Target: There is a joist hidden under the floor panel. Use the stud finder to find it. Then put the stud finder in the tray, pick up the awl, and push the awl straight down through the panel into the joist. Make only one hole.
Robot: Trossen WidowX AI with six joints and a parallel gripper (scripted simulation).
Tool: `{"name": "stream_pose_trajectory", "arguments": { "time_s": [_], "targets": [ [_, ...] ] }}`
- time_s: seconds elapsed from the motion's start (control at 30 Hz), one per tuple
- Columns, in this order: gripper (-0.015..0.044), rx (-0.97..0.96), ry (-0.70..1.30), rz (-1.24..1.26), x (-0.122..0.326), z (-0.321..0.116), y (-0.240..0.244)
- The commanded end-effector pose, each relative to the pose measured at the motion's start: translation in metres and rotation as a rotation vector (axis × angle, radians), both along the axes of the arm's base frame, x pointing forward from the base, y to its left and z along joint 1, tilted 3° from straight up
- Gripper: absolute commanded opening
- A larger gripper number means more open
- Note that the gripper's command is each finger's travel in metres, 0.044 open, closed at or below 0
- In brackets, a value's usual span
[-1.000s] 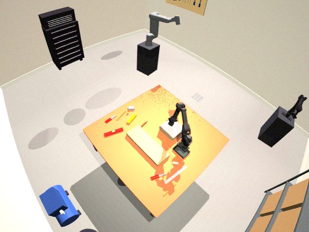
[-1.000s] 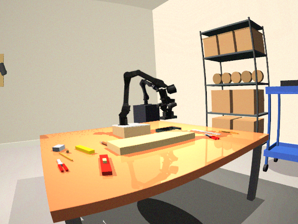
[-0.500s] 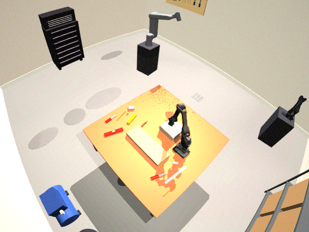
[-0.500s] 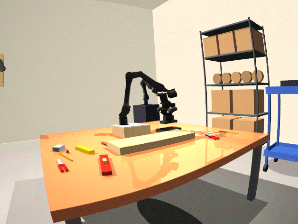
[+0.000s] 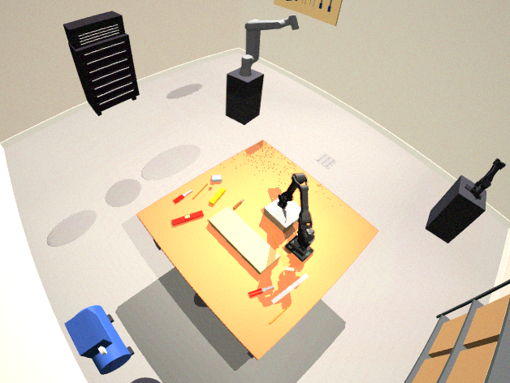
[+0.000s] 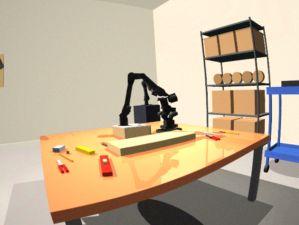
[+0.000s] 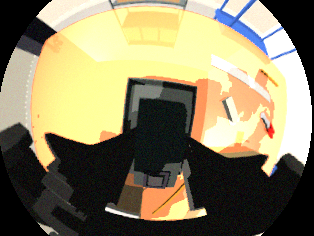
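Note:
My gripper (image 5: 300, 243) (image 6: 168, 127) (image 7: 158, 131) points down over the tray and is shut on the stud finder (image 7: 156, 179), a dark block with a small display. The dark tray (image 5: 293, 252) (image 6: 159, 130) (image 7: 126, 107) has its rim around the block in the wrist view. The gripper is low at the tray; whether the block touches the tray floor is hidden. The pale floor panel (image 5: 240, 240) (image 6: 154, 142) lies beside the tray. A thin copper-brown tool (image 5: 238, 204) (image 6: 104, 144), perhaps the awl, lies near the panel's far end. The joist is not visible.
My arm's base stands on a white-topped box (image 5: 274, 210) (image 6: 131, 131). A red level (image 5: 187, 217), a yellow block (image 5: 217, 195) and red-handled pliers (image 5: 181, 196) lie beyond the panel. A white strip (image 5: 290, 288) and another red-handled tool (image 5: 256, 291) lie on the tray's other side.

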State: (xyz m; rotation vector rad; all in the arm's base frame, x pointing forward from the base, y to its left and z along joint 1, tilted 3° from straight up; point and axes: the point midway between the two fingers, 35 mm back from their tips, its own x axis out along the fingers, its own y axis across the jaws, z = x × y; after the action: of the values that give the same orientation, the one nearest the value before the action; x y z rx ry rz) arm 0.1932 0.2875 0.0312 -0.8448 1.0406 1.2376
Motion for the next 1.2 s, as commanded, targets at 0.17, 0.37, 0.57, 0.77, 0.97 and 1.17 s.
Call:
{"name": "stream_pose_trajectory", "arguments": {
  "time_s": [0.17,0.37,0.57,0.77,0.97,1.17],
  "targets": [
    [0.0,0.004,0.0,-0.006,-0.001,-0.014,0.0],
    [0.0,0.004,0.0,-0.006,-0.002,-0.022,0.0],
    [0.0,0.004,0.0,-0.006,-0.002,-0.03,0.001],
    [0.0105,-0.001,0.003,0.0,-0.003,-0.029,0.0],
    [0.0263,-0.001,0.003,0.0,-0.003,-0.029,0.0],
    [0.042,-0.001,0.003,0.0,0.0,-0.005,0.001]
  ]
}}
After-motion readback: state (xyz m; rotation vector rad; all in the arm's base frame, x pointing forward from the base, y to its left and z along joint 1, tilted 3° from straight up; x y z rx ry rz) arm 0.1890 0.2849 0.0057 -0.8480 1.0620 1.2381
